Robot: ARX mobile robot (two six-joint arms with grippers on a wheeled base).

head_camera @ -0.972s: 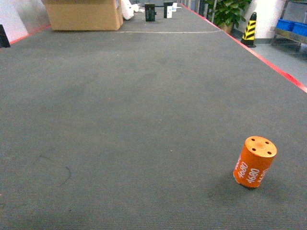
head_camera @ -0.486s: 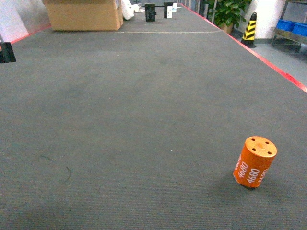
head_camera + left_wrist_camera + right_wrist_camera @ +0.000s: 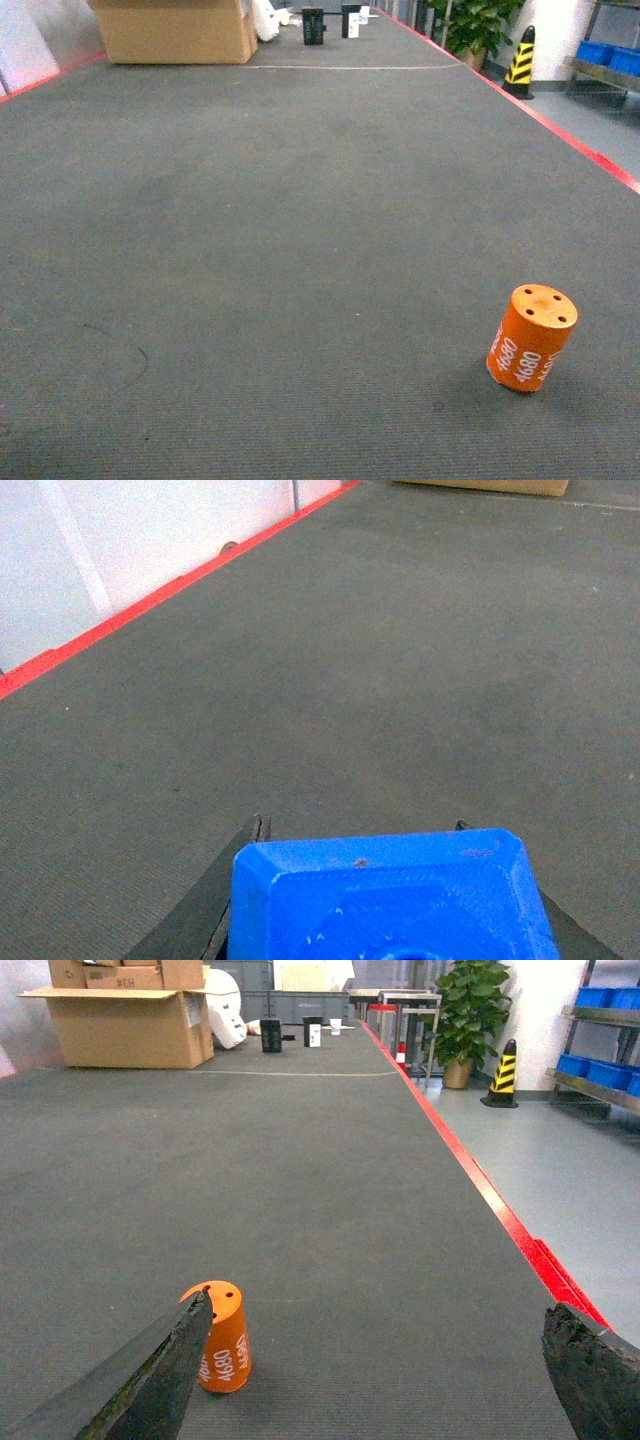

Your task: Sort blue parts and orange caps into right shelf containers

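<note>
One orange cap (image 3: 532, 337) stands slightly tilted on the dark grey floor mat at the lower right of the head view, with "4680" on its side. Neither gripper shows in the head view. In the right wrist view the orange cap (image 3: 222, 1340) stands just beyond my left fingertip (image 3: 190, 1325), and the right gripper (image 3: 380, 1308) is wide open and empty. My left gripper (image 3: 360, 827) is shut on a blue part (image 3: 390, 900), a chamfered block filling the bottom of the left wrist view. The right shelf containers (image 3: 610, 55) (image 3: 596, 1068) sit far off on a rack.
A red line (image 3: 570, 140) edges the mat on the right, with grey floor beyond. At the far end stand a cardboard box (image 3: 175, 30), small black objects (image 3: 313, 25), a potted plant (image 3: 475, 25) and a yellow-black cone (image 3: 520, 60). A white wall (image 3: 120, 540) runs on the left.
A black object at the left edge of the head view shifted downward, then left the frame. The orange cap has not moved.
</note>
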